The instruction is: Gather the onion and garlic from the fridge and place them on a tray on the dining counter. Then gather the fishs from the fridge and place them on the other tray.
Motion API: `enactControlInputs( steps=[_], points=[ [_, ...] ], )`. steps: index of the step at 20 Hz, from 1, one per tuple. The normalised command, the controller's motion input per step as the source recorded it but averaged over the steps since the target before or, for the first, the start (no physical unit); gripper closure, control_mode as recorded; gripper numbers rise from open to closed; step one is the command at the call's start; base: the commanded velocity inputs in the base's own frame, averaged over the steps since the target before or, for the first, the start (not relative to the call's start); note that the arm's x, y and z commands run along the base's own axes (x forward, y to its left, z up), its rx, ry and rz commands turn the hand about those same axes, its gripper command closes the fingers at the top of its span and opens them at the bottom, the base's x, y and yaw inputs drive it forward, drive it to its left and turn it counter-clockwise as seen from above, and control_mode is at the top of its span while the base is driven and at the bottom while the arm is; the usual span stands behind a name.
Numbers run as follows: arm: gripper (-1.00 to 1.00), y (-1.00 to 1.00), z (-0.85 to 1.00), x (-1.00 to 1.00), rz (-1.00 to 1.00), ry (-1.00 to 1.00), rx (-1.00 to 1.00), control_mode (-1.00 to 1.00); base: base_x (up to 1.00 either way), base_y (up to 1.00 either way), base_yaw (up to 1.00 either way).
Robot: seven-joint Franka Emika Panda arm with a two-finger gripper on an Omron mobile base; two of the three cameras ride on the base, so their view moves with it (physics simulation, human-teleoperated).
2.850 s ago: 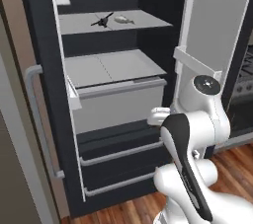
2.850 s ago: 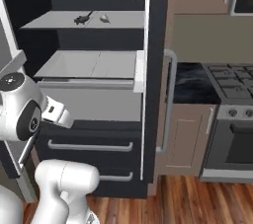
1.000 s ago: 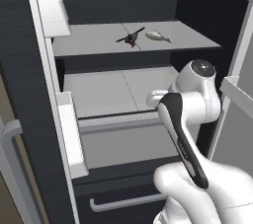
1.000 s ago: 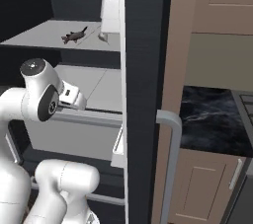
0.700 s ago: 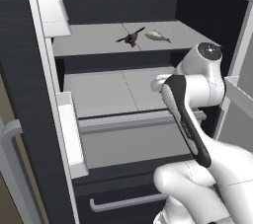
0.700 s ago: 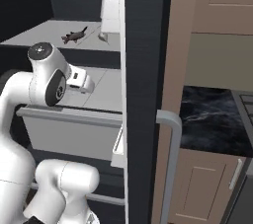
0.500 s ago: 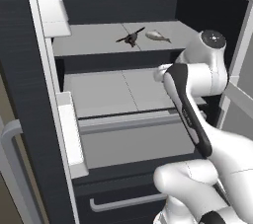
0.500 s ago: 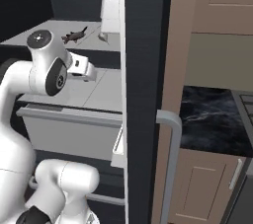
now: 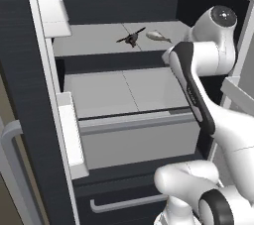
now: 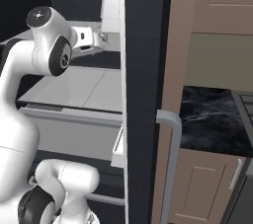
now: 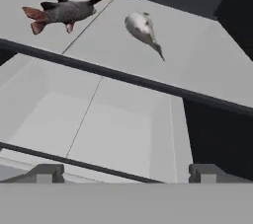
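The fridge (image 9: 34,70) stands open before me: black walls and door edges, pale grey shelves, a grey bin (image 9: 134,130) pulled forward below the shelf, and a dark drawer with a bar handle (image 9: 126,204) lower down.

On the pale shelf (image 11: 197,65) lie two fish. The first is the dark fish (image 11: 62,11), grey-brown with reddish tail and fins, lying on its side; in the left base view it shows as a small dark shape (image 9: 130,38). The second is the silver fish (image 11: 142,28), slender, pale and glossy, tapering to a thin tail that points toward my side of the shelf; in the left base view it is the light shape (image 9: 158,35) just beside the dark one. The two lie near each other but apart.

My pincer (image 11: 123,171) has its two dark tips spread wide, with nothing between them and nothing touched. Both fish lie ahead of and above the tips in the hand view, beyond the dark front edge of the shelf; the silver fish sits nearly straight ahead, the dark fish ahead and to the left. Directly below the tips in that view is the flat grey body of my gripper.

In the right base view my hand (image 10: 89,38) reaches in at shelf height, just short of the white door bin (image 10: 111,13).
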Motion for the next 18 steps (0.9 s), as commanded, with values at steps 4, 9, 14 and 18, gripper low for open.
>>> enactControlInputs(
  steps=[4, 9, 14, 18],
  points=[
    [-1.0, -0.13, 0.31, 0.34, 0.12, -0.13, -0.25, -1.0, 0.0, 0.0, 0.0],
    [-1.0, -0.07, 0.12, 0.64, 0.11, -0.03, -0.11, -1.0, 0.0, 0.0, 0.0],
    [-1.0, 0.0, 0.0, 0.82, 0.04, 0.03, 0.0, -1.0, 0.0, 0.0, 0.0],
    [-1.0, 0.0, 0.01, 0.75, 0.0, 0.13, 0.0, -1.0, 0.0, 0.0, 0.0]
  ],
)
